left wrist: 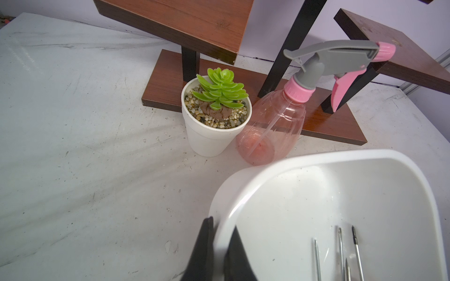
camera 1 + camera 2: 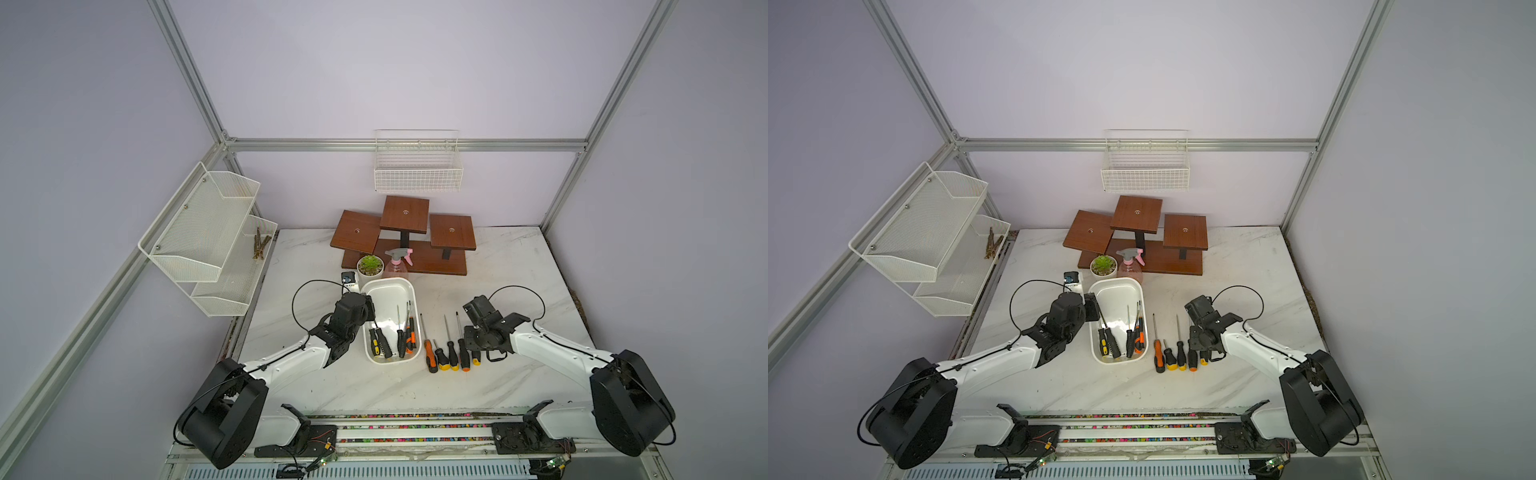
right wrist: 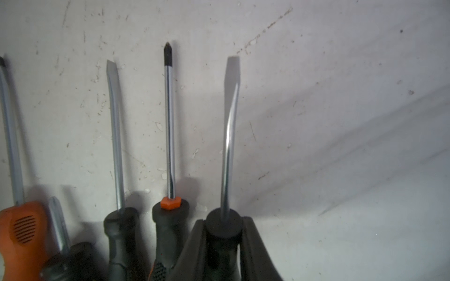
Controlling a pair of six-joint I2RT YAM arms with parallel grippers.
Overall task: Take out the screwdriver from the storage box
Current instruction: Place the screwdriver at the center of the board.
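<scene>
The white storage box (image 2: 388,281) (image 2: 1118,281) lies mid-table, and several screwdrivers (image 2: 384,341) lie at its near end. My left gripper (image 2: 368,311) (image 1: 222,222) is shut on the box's left rim (image 1: 316,155), one finger outside the wall and one inside. To the right of the box a row of screwdrivers (image 2: 430,354) lies on the table. My right gripper (image 2: 473,343) (image 3: 223,226) is shut on the black handle of the flat-blade screwdriver (image 3: 230,121) at the right end of that row. In both top views the wrist covers most of this tool.
A potted succulent (image 2: 370,267) and a pink spray bottle (image 2: 397,264) stand just behind the box, in front of a brown wooden stand (image 2: 405,243). My left wrist camera is by the box's far left corner. A wire basket (image 2: 417,168) and a mesh shelf (image 2: 208,241) hang on the walls.
</scene>
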